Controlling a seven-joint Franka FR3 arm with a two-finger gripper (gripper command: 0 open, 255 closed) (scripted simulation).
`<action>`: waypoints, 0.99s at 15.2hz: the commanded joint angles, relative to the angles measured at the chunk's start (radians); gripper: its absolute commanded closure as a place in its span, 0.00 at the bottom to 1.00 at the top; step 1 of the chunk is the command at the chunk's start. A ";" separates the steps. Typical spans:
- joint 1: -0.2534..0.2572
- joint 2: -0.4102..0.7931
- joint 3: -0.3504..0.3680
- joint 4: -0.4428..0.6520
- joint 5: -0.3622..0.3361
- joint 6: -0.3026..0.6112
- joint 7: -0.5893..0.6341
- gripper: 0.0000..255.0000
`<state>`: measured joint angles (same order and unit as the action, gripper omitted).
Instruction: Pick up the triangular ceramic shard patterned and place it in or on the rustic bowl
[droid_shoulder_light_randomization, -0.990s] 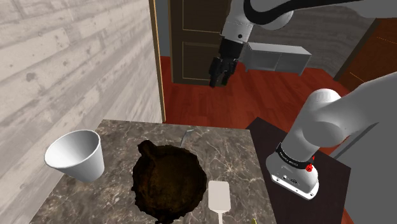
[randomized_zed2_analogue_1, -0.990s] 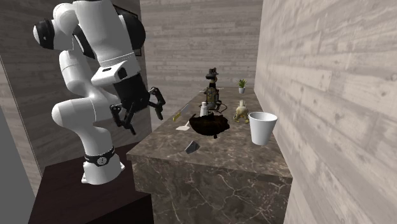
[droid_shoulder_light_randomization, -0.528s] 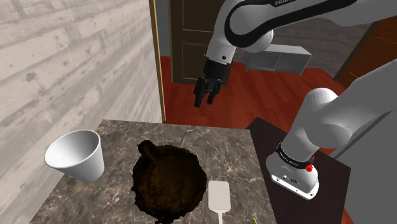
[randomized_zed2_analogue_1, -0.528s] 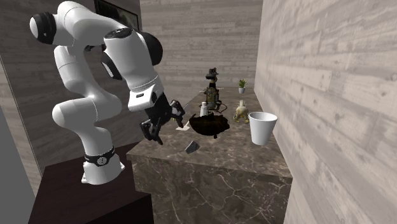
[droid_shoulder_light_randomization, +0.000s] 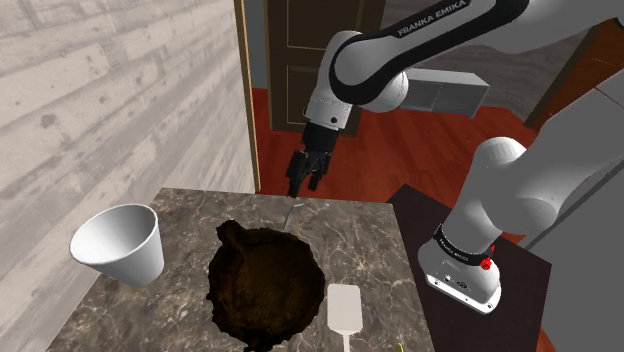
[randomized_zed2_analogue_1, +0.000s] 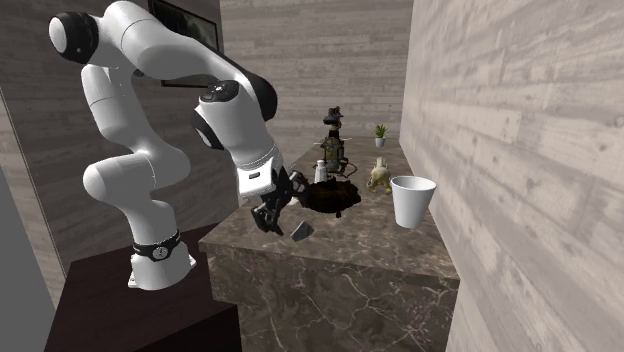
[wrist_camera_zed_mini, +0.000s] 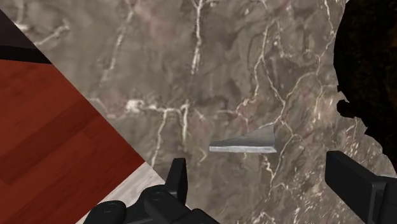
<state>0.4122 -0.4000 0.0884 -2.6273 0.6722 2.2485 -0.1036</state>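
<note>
The shard (wrist_camera_zed_mini: 248, 141) is a small grey triangular piece lying flat on the marble counter (wrist_camera_zed_mini: 191, 70), just ahead of my open gripper (wrist_camera_zed_mini: 264, 184) and between the lines of its two fingers. In the shoulder view the gripper (droid_shoulder_light_randomization: 303, 175) hangs above the counter's far edge, right over the shard (droid_shoulder_light_randomization: 296, 211). The second exterior view puts the gripper (randomized_zed2_analogue_1: 270, 210) close beside the shard (randomized_zed2_analogue_1: 301, 231) near the counter's corner. The rustic bowl (droid_shoulder_light_randomization: 265, 285) is dark brown and rough-edged, sitting mid-counter beyond the shard (randomized_zed2_analogue_1: 330, 198) (wrist_camera_zed_mini: 372, 70). Nothing is held.
A white cup (droid_shoulder_light_randomization: 120, 243) (randomized_zed2_analogue_1: 413, 200) stands near the plank wall. A white flat utensil (droid_shoulder_light_randomization: 344, 308) lies beside the bowl. A white bottle (randomized_zed2_analogue_1: 321, 170), a dark statuette (randomized_zed2_analogue_1: 333, 135), a small figurine (randomized_zed2_analogue_1: 378, 176) and a plant (randomized_zed2_analogue_1: 380, 133) crowd the far end. Red wood floor (wrist_camera_zed_mini: 44, 127) lies past the counter edge.
The arm has swung down and toward the counter; the gripper has dropped from high over the floor to just above the shard. Fingers stay apart. Shard, bowl and cup have not moved.
</note>
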 joint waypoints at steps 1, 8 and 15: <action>0.012 0.022 0.009 -0.007 0.021 0.032 -0.009 0.00; 0.031 0.062 0.023 -0.017 0.056 0.085 -0.027 0.00; 0.030 0.062 0.023 -0.017 0.056 0.085 -0.027 1.00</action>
<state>0.4427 -0.3383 0.1114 -2.6442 0.7278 2.3331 -0.1309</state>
